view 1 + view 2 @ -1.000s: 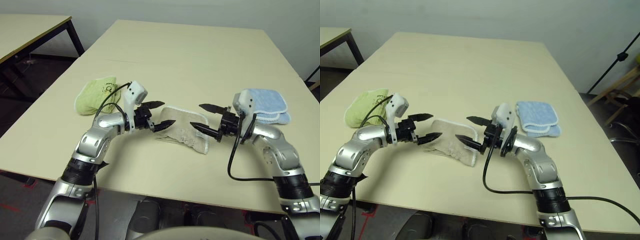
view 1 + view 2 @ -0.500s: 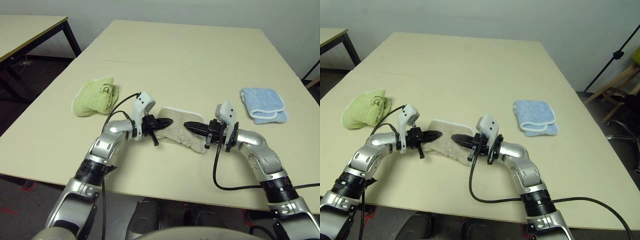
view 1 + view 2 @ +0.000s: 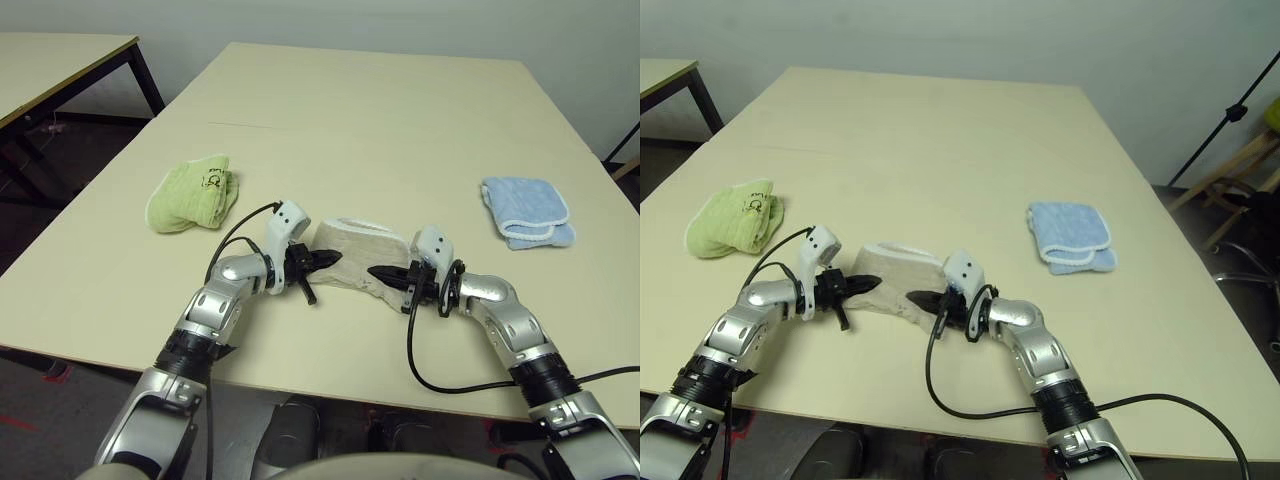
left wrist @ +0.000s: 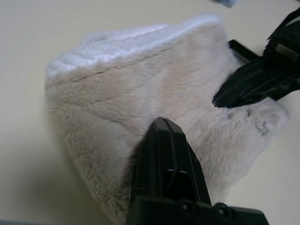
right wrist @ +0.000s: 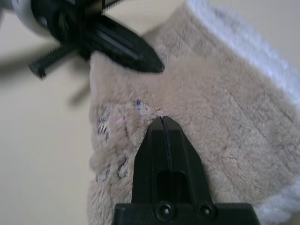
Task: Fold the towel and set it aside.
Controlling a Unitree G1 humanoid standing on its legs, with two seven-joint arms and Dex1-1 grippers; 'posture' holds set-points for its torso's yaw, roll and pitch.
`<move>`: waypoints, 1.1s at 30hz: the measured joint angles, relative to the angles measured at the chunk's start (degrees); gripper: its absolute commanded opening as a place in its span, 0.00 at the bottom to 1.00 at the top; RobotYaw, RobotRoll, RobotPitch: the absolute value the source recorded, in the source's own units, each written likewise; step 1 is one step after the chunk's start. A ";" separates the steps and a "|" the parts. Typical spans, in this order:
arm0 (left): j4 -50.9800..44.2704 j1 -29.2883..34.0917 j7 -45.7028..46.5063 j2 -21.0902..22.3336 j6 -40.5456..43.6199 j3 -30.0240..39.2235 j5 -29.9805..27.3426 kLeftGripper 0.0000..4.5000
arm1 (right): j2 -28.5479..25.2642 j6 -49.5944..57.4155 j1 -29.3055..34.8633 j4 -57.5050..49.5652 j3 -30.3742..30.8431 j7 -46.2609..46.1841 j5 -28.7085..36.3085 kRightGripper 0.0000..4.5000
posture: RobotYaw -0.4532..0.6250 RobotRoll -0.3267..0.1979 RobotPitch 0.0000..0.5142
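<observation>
The beige towel (image 3: 362, 243) lies folded near the table's front edge, humped up in the middle, its white edging on the far side. My left gripper (image 3: 333, 258) is shut, its tip pressed into the towel's left end (image 4: 140, 79). My right gripper (image 3: 374, 271) is shut too, its tip resting on the towel's front right part (image 5: 225, 108) beside the small stitched logo (image 5: 110, 124). No cloth shows between either pair of fingers. The two tips point at each other, a short gap apart.
A lime green folded towel (image 3: 190, 195) lies to the left and a light blue folded towel (image 3: 527, 210) to the right. The table (image 3: 380, 110) stretches bare behind them. Another table (image 3: 60, 55) stands at far left. Cables hang from both wrists.
Both grippers went from open above the towel to shut, dropped to its ends and drew in toward each other. The towel has bunched into a hump between them.
</observation>
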 measured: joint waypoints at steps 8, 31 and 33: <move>-0.64 -8.22 1.55 -1.74 2.33 3.76 -2.74 0.00 | 1.01 1.47 -8.10 0.26 -6.75 -1.64 4.46 0.00 | 0.56 0.62 0.17; 11.57 -5.63 2.47 -3.62 -6.85 2.90 2.73 0.14 | 3.68 6.38 -5.24 3.09 -3.72 -5.24 0.90 0.14 | 0.55 0.62 0.16; 10.13 -4.39 -0.86 -2.82 -7.75 4.01 0.37 0.28 | 2.98 11.38 -5.24 -0.87 -6.19 -5.88 4.38 0.30 | 0.55 0.62 0.16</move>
